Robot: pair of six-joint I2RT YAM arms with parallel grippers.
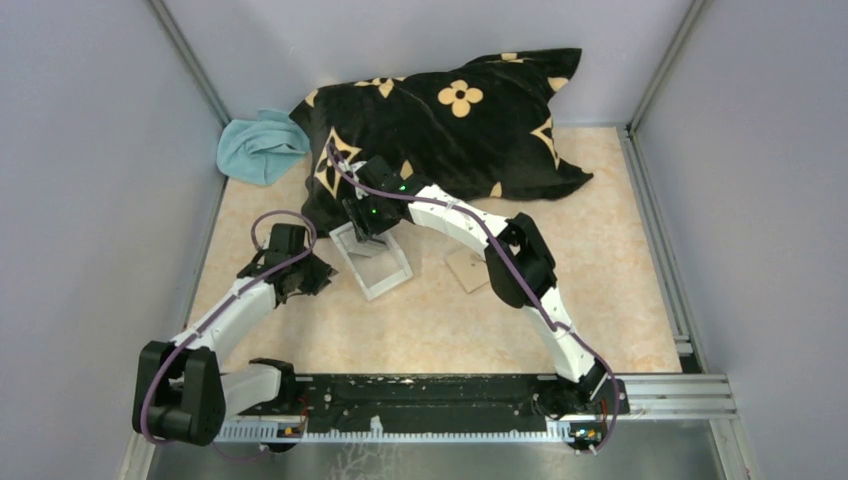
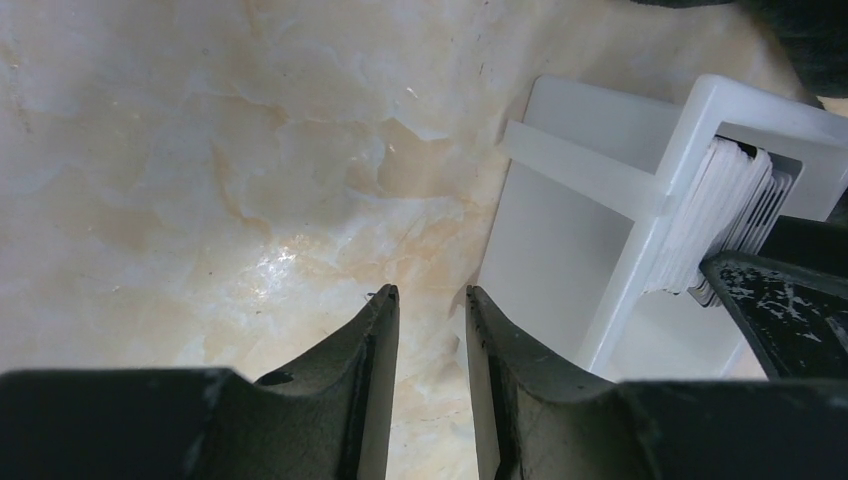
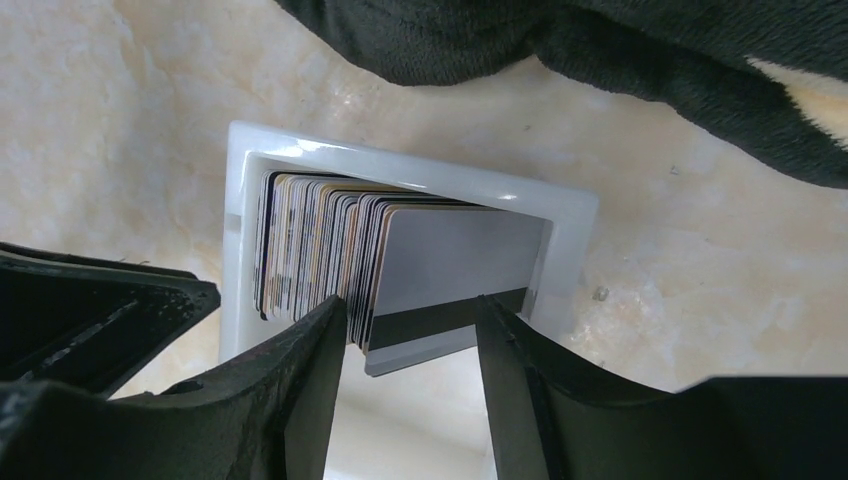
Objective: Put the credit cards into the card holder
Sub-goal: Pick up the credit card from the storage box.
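Several credit cards [image 3: 330,250] stand on edge in one end of a white shallow tray [image 3: 410,170]. The front card [image 3: 450,265] is grey with a black stripe. My right gripper [image 3: 410,305] is open just above the stack, one finger on each side of the front few cards, not closed on them. The tan card holder [image 1: 468,268] lies flat on the table right of the tray [image 1: 378,262], partly behind my right arm. My left gripper [image 2: 430,292] is narrowly open and empty, low over the table just left of the tray [image 2: 590,210]; the cards [image 2: 720,220] show there too.
A black pillow with tan flowers [image 1: 440,130] lies right behind the tray, and its edge [image 3: 600,50] hangs close above the tray in the right wrist view. A light blue cloth [image 1: 260,145] sits in the back left corner. Grey walls enclose the table.
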